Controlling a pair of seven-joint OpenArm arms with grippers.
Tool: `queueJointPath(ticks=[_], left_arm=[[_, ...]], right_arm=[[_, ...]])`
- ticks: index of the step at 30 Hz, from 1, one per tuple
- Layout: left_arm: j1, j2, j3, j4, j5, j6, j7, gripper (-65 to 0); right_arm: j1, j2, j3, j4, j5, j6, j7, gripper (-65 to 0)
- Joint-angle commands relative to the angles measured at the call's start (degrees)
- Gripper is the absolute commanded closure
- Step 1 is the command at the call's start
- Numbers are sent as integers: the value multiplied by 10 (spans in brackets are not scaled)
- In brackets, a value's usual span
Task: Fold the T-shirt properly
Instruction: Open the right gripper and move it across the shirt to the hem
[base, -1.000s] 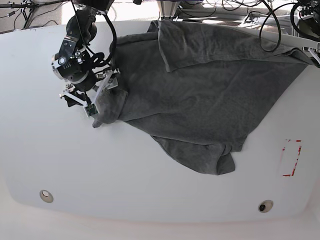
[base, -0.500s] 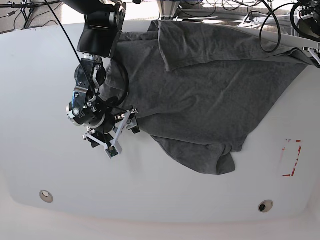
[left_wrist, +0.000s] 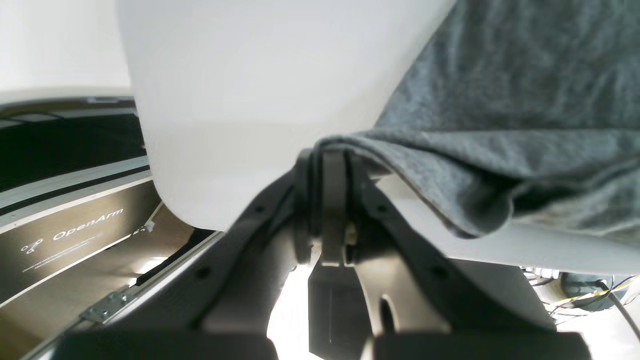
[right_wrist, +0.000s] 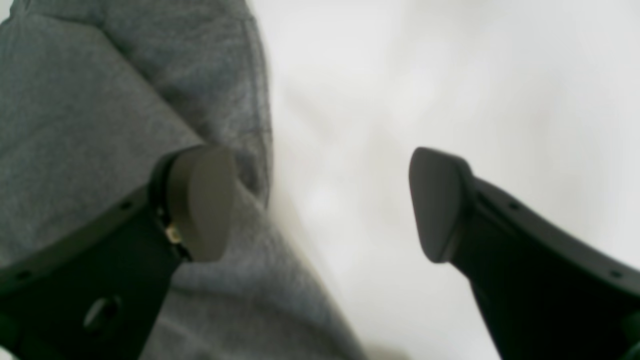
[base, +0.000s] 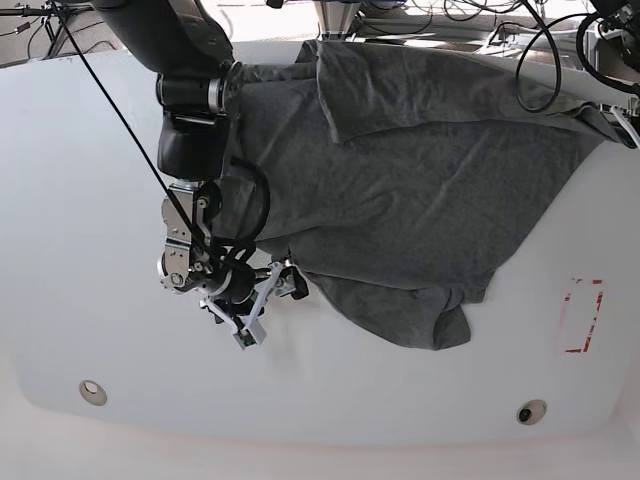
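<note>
Spread rumpled across the far and middle of the white desk: the dark grey T-shirt, 1 flap folded over near the top, a bunched corner trailing toward the near edge. Left claw at the desk's edge, pinched tight on a fold of the shirt's hem. Right claw low over the cloth's left border, its 2 fingers spread wide, 1 over fabric, 1 over bare desk, gripping nothing.
</note>
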Motion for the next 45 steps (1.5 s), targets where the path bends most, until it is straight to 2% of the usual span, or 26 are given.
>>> queueJointPath(ticks=[1, 10, 23, 27, 35, 45], left_arm=[[1, -14, -5, 9, 6, 1, -1, 0], [0, -13, 13, 9, 6, 1, -1, 0], [0, -13, 15, 10, 6, 1, -1, 0], [0, -13, 15, 10, 6, 1, -1, 0], [0, -13, 15, 9, 6, 1, -1, 0], [0, -13, 15, 9, 4, 1, -1, 0]], right_arm=[[43, 4, 0, -45, 9, -1, 53, -518], [95, 5, 0, -185, 8, -1, 136, -518], [96, -14, 0, -259, 8, -1, 200, -518], [96, -17, 0, -275, 8, -1, 207, -518], [90, -45, 0, -275, 8, -1, 208, -518], [91, -72, -1, -275, 8, -40, 209, -518]])
